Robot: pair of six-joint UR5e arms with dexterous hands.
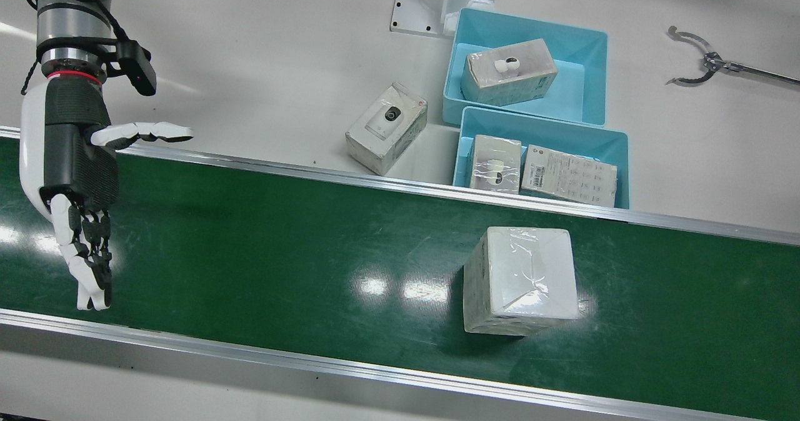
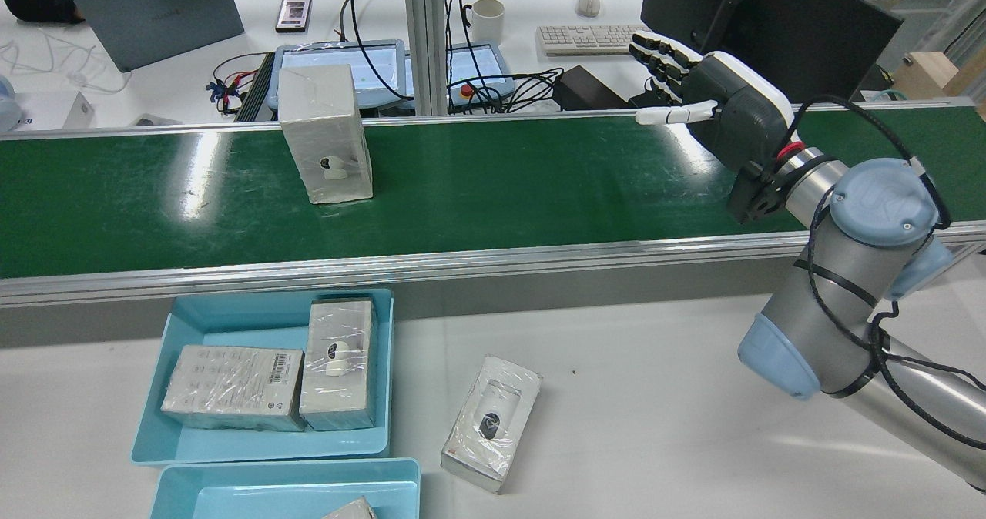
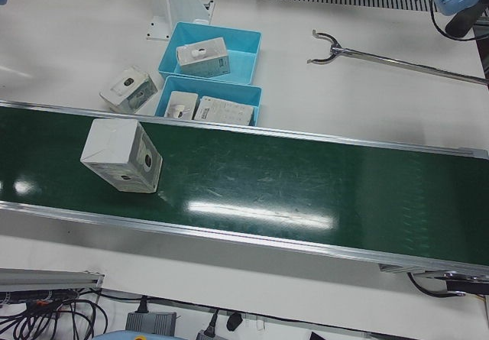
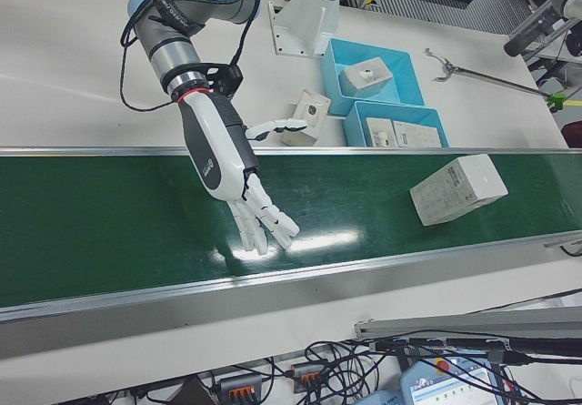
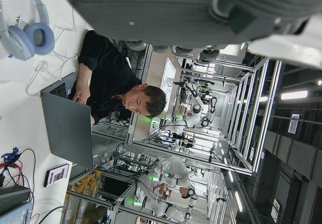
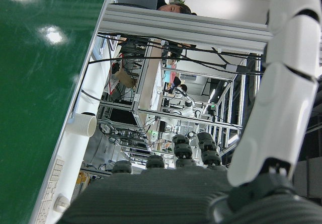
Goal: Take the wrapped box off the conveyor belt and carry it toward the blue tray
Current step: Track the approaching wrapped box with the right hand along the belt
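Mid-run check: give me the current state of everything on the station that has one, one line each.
Right hand: open, held over the belt, holding nothing.
Left hand: only partly seen in its own camera, open, holding nothing.
Wrapped box: on the conveyor belt, untouched.
Near blue tray: holds two boxes.
Far blue tray: holds one box.
Loose box: on the table, outside the trays.

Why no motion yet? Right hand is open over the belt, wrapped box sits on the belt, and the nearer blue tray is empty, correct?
Not quite: the nearer blue tray isn't empty. The front view shows two wrapped boxes lying in it. The rest holds: the right hand is open over the belt, and the wrapped box sits on the belt.
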